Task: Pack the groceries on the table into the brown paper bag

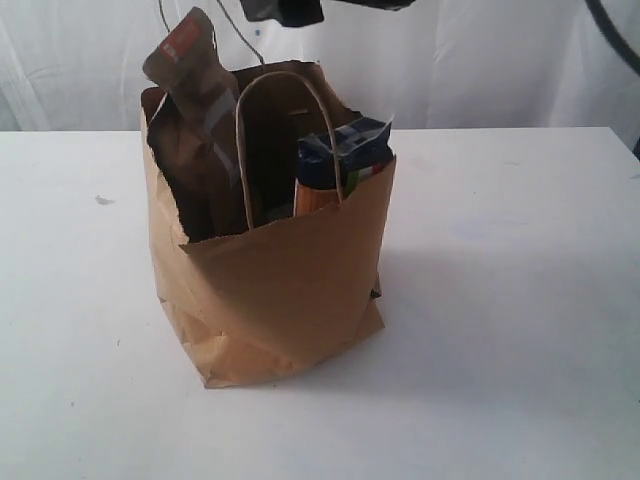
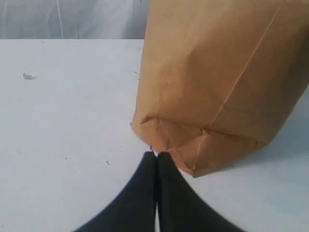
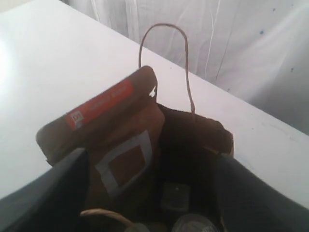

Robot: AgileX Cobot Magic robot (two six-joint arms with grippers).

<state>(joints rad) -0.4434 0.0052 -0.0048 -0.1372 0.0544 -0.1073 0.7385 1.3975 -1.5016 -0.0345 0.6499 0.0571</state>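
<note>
The brown paper bag point(image 1: 275, 285) stands open in the middle of the white table point(image 1: 520, 300). A dark-brown pouch point(image 1: 192, 95) with a red label sticks up out of its left side. The long orange-navy packet point(image 1: 338, 162) leans at its right side. My right gripper point(image 3: 150, 162) hangs open over the bag's mouth, with the pouch point(image 3: 116, 128) below its fingers point(image 3: 46, 195). Deep inside lie a small dark box point(image 3: 175, 195) and a round lid point(image 3: 193, 223). My left gripper point(image 2: 157, 155) is shut and empty, above the table in front of the bag.
A white curtain point(image 1: 480, 60) hangs behind the table. A dark piece of an arm point(image 1: 285, 10) shows at the top edge above the bag. The bag's twisted handles point(image 1: 290, 85) stand upright. A small speck point(image 1: 104, 200) lies on the table at the left.
</note>
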